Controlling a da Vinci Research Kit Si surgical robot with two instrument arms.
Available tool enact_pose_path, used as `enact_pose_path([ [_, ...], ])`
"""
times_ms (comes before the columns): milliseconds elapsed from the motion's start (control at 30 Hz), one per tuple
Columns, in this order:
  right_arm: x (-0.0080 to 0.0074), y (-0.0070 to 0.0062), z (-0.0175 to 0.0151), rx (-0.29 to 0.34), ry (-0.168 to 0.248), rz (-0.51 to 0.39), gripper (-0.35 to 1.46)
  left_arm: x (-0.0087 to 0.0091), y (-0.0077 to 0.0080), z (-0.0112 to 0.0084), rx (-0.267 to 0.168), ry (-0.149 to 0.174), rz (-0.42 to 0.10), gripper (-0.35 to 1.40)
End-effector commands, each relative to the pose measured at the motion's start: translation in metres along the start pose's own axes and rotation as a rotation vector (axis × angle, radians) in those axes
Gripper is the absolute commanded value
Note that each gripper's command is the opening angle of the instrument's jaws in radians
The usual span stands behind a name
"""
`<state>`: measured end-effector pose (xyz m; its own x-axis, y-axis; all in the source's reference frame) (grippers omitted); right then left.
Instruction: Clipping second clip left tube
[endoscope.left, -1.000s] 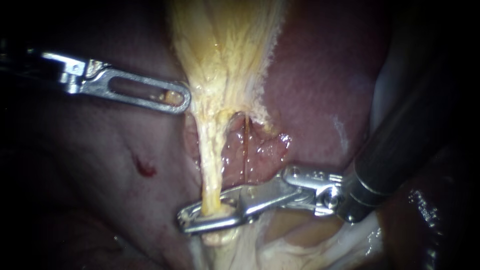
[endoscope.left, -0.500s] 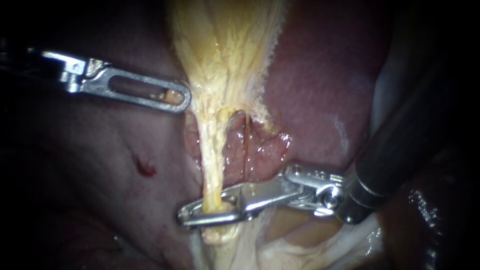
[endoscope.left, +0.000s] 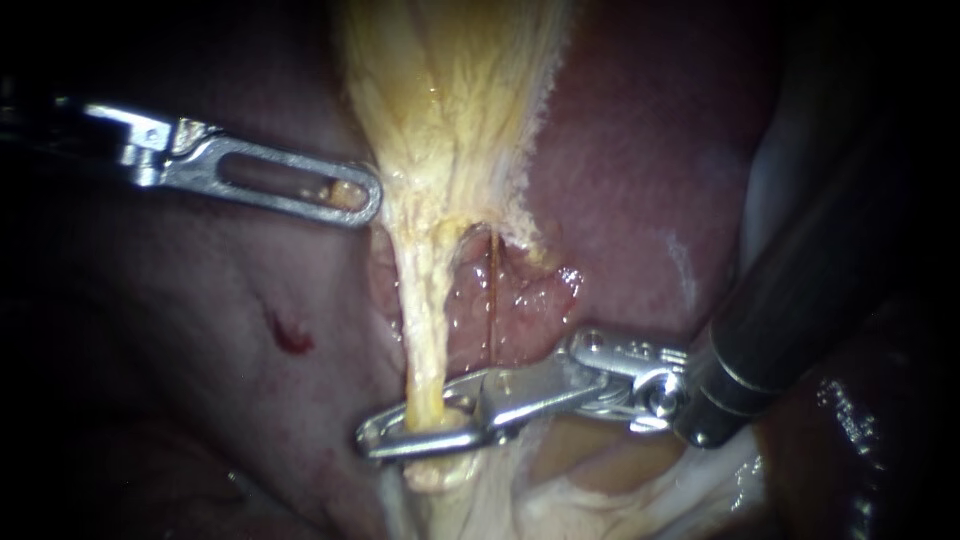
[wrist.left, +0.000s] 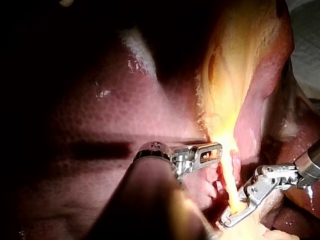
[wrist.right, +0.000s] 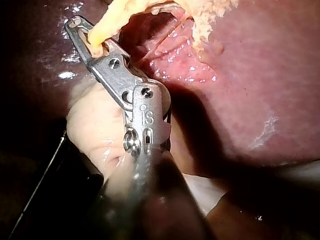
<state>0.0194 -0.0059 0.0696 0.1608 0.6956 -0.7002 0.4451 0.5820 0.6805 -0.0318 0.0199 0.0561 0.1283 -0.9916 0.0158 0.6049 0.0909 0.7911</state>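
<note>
The left tube (endoscope.left: 425, 320) is a pale yellow strand running down from the gallbladder (endoscope.left: 450, 90). My right instrument (endoscope.left: 372, 438) comes in from the right, and its two long jaws lie across the tube's lower end, pressed on it from both sides. The right wrist view shows the tube (wrist.right: 102, 30) caught near the jaw tips (wrist.right: 76, 25). My left instrument (endoscope.left: 372, 200) reaches in from the left, its slotted jaws shut on the yellow edge of the gallbladder neck (wrist.left: 225, 145). The right tube (endoscope.left: 492, 300) is a thin brown thread beside the left one.
Dark red liver (endoscope.left: 640, 150) surrounds the site, with a small blood spot (endoscope.left: 288, 335) left of the tubes. Raw glistening tissue (endoscope.left: 520, 295) lies between and behind the tubes. Pale fatty tissue (endoscope.left: 470, 500) bulges under the right instrument's jaws.
The right instrument's jaws are still around the left tube, the gap between them much the same as a second ago. The left instrument has not moved.
</note>
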Motion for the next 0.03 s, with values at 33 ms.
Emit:
enact_pose_path([
  [33,0.0,0.0,0.0,0.0,0.0,0.0,-0.35,0.0,0.0,0.0,0.0,0.0,0.0,-0.35],
])
